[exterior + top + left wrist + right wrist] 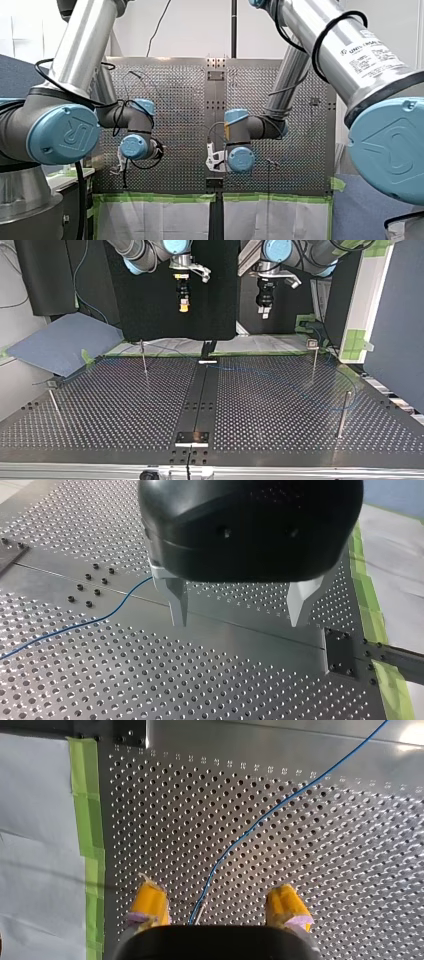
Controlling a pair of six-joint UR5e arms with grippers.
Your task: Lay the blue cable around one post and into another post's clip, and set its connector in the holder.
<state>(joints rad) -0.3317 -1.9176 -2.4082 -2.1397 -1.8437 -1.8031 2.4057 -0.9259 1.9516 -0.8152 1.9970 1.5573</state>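
1. My right gripper (217, 912) stands spread wide with nothing held; the blue cable (260, 820) passes over the perforated table (350, 885) between its yellow pads (150, 904) and runs away ahead.
2. My left gripper (239, 617) hangs parted, grasping nothing, and the cable passes just beside one metal finger.
3. Green tape (85, 820) lies beside my right gripper.

Cable (260, 820) is held up at the posts (off table (350, 870)).

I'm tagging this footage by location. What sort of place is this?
Most likely a robotics lab test cell: my left arm and my right arm reach over a perforated metal table edged with green tape, fitted with thin posts and a loose blue cable.
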